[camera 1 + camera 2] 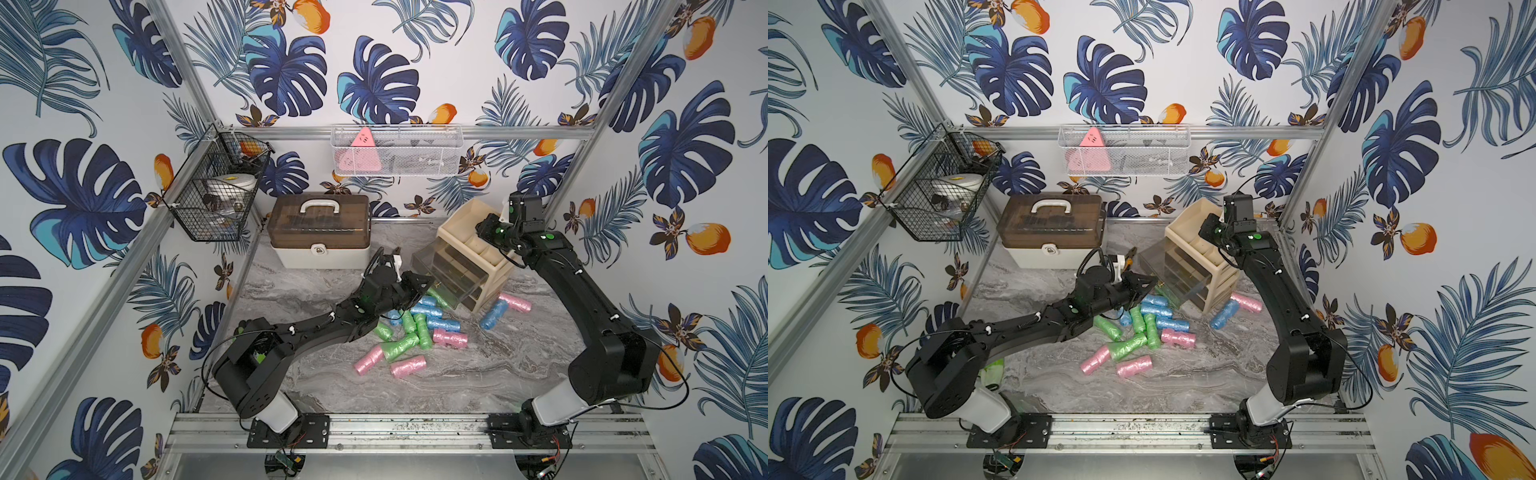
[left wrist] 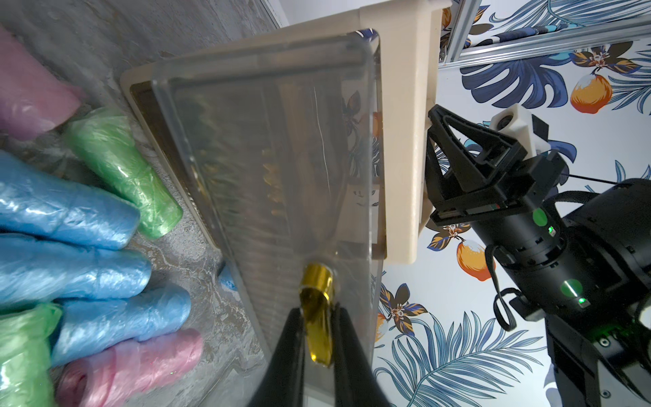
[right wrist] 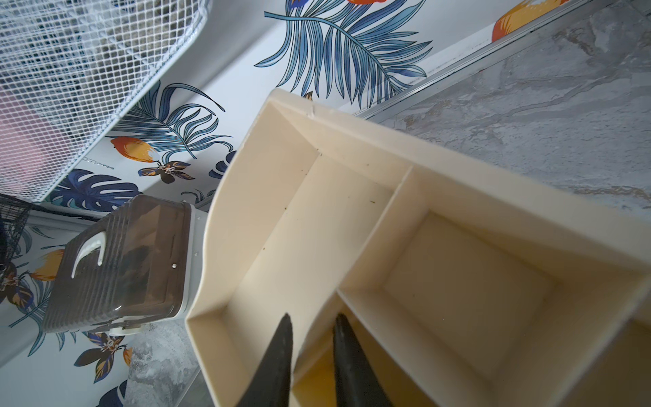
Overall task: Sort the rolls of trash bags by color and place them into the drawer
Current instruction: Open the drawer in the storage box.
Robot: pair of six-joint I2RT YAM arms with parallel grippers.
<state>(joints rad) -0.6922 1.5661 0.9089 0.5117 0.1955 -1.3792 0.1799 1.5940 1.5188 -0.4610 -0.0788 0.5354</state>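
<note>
The rolls of trash bags [image 1: 415, 328] lie in a loose pink, green and blue pile on the marble table, also seen in the other top view as rolls [image 1: 1142, 328]. A blue roll [image 1: 494, 314] and a pink roll [image 1: 515, 302] lie apart beside the cream organizer [image 1: 465, 216]. Its clear top drawer [image 1: 436, 259] is pulled partly out. My left gripper [image 2: 318, 310] is shut on the drawer's gold handle [image 2: 317, 285]. My right gripper [image 3: 311, 319] rests on the organizer's top tray [image 3: 281, 211], its jaws closed astride a divider wall [image 3: 352, 267].
A brown-lidded case [image 1: 320, 228] stands at the back left of the table. A black wire basket [image 1: 212, 187] and a white mesh basket [image 1: 397, 149] hang on the walls. A green glove [image 1: 992, 370] lies behind the left arm's base.
</note>
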